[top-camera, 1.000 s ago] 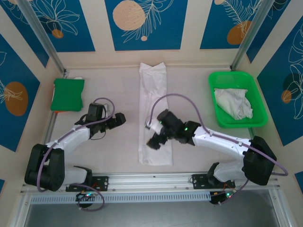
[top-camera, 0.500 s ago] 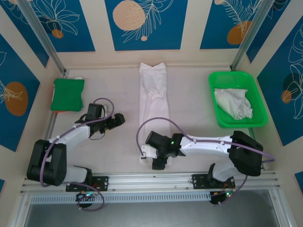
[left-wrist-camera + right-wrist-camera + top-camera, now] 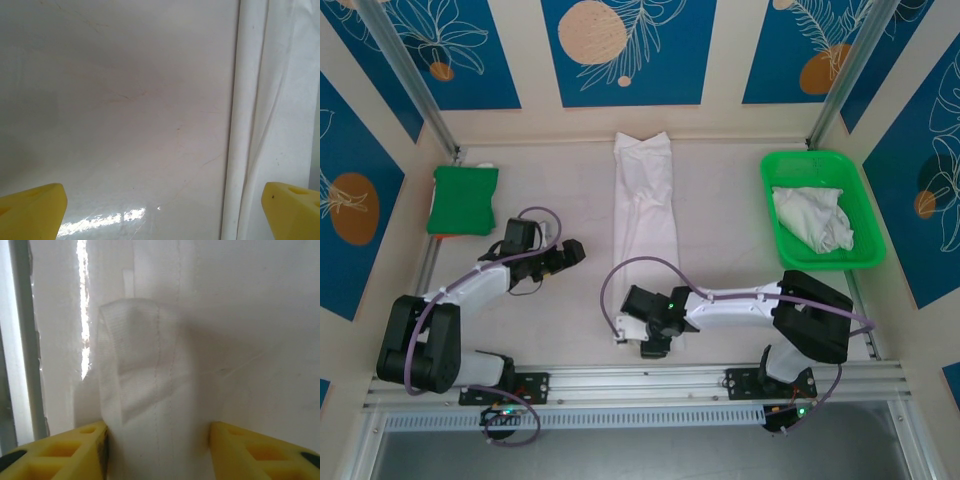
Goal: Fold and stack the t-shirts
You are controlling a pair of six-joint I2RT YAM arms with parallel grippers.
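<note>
- Since half a second ago, the right arm (image 3: 740, 298) has slid its wrist slightly left along the near end of the long white cotton t-shirt folded into a narrow strip (image 3: 645, 200). A second ago it hung over the middle of that strip.
- The left arm (image 3: 470, 285) has kept its place, and the strip lies as it did.
- The strip runs straight down the middle of the pale glossy table (image 3: 550, 190), from the far wall to the near edge.
- In the right wrist view, the right arm's yellow fingers (image 3: 75, 445) stand partly apart on either side of the strip's end. A small raised fold of the strip (image 3: 145, 365) bulges up between them. I cannot tell whether they squeeze the cloth or only flank it.
- The left arm's yellow fingers (image 3: 30, 212) are spread wide with nothing between them. They hang above bare table (image 3: 125, 100), left of the strip, whose folded edge (image 3: 280, 100) runs down the right side of the left wrist view.
- A second, crumpled white t-shirt (image 3: 812, 220) lies in the bright green plastic tray (image 3: 810, 155) at the far right of the table, well apart from both arms.
- A folded green cloth (image 3: 463, 198) sits at the far left of the table.
</note>
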